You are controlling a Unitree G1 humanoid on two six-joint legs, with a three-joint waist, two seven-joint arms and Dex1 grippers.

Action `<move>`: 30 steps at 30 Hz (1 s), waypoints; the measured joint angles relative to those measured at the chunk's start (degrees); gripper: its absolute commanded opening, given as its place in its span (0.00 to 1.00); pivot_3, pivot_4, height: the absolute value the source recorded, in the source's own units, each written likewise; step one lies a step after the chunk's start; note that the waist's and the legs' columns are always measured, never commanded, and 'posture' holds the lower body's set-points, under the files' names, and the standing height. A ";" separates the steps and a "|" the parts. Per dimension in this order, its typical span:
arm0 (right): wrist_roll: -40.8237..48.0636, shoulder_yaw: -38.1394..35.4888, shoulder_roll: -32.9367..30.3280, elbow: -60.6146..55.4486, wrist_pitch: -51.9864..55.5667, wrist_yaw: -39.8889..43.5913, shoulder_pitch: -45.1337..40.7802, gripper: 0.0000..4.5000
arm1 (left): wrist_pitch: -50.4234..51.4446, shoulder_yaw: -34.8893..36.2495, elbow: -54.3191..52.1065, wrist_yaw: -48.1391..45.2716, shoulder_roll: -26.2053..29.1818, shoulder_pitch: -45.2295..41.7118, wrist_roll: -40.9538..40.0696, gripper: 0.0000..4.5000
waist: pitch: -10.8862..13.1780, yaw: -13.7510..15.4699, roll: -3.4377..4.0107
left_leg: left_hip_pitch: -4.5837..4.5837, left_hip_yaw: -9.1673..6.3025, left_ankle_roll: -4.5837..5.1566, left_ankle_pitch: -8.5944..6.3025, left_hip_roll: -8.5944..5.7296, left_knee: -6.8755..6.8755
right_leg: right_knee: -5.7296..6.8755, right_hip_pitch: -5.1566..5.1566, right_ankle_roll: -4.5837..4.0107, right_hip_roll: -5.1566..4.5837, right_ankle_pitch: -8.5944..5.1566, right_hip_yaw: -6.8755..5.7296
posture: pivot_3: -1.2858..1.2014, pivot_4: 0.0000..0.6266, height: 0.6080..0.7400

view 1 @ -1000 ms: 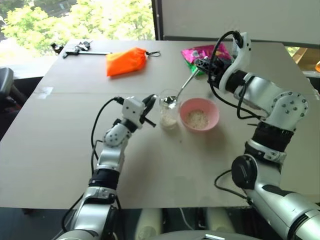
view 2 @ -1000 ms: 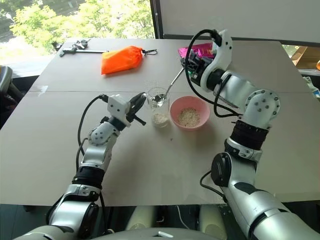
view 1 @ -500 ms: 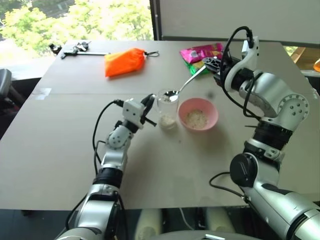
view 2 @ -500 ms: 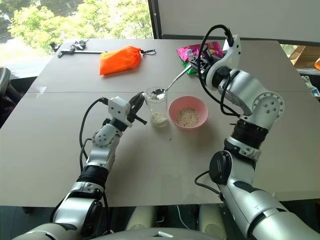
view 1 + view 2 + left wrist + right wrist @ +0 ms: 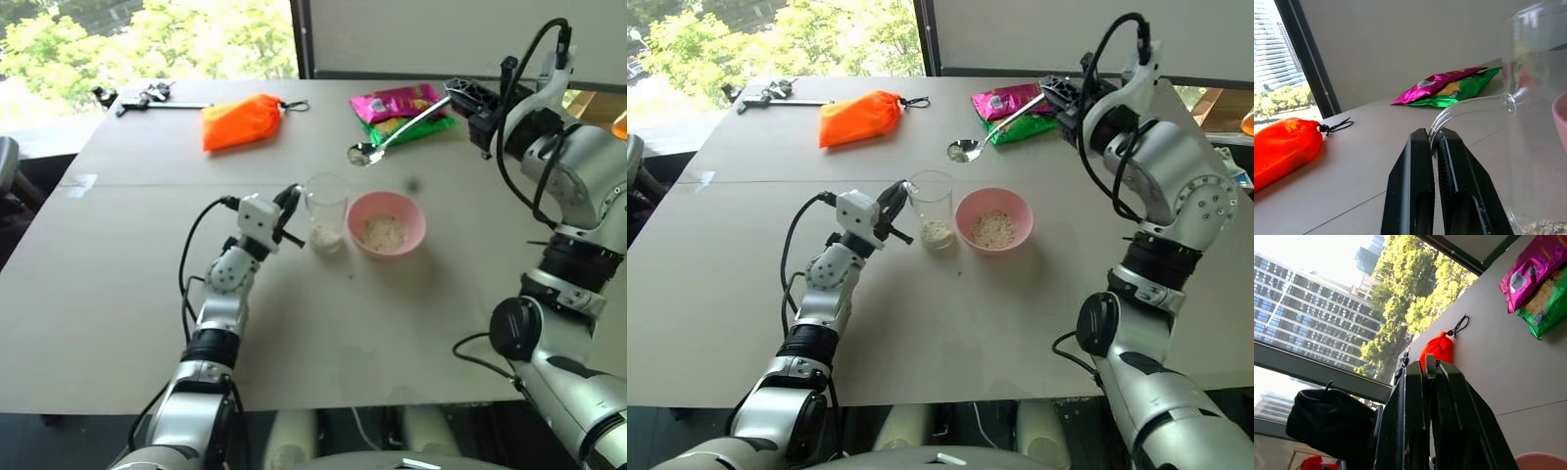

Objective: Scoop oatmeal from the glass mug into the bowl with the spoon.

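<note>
Left pincer clamps the glass mug handle mid-frame, beside the bowl. Right pincer grips the spoon, upper right, over a snack packet; orange pouch upper left.

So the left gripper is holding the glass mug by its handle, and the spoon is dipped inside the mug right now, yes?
Not quite. The left gripper does hold the glass mug by its handle, but the spoon is lifted out, held in the air by the right gripper, as the left eye view shows.
</note>
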 measured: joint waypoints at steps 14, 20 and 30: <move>-30.01 28.11 -18.71 -12.40 -2.18 33.56 7.27 0.00 | 1.06 2.70 0.77 1.33 1.96 -0.01 -1.12 0.01 | 0.02 -0.04 0.02 | -0.02 -0.01 0.17 -0.10 0.05 -0.10 | -0.12 -0.14 0.01 0.03 0.00 0.14 | 0.52 0.24 0.66; -49.35 42.75 -28.87 -23.90 -11.72 57.44 4.70 0.00 | 1.46 2.74 0.62 2.09 1.96 0.00 -1.09 0.01 | 0.05 -0.05 0.05 | -0.02 -0.08 0.15 -0.09 0.06 -0.11 | -0.14 -0.15 0.01 0.05 0.00 0.09 | 0.52 0.24 0.66; -49.80 32.85 -16.72 -17.23 -10.00 54.52 4.24 0.00 | 2.11 2.71 0.02 2.55 1.82 0.30 -1.01 0.01 | 0.04 0.04 -0.02 | 0.01 -0.10 -0.01 0.01 0.04 -0.01 | -0.04 -0.07 0.01 0.01 0.01 0.01 | 0.52 0.24 0.66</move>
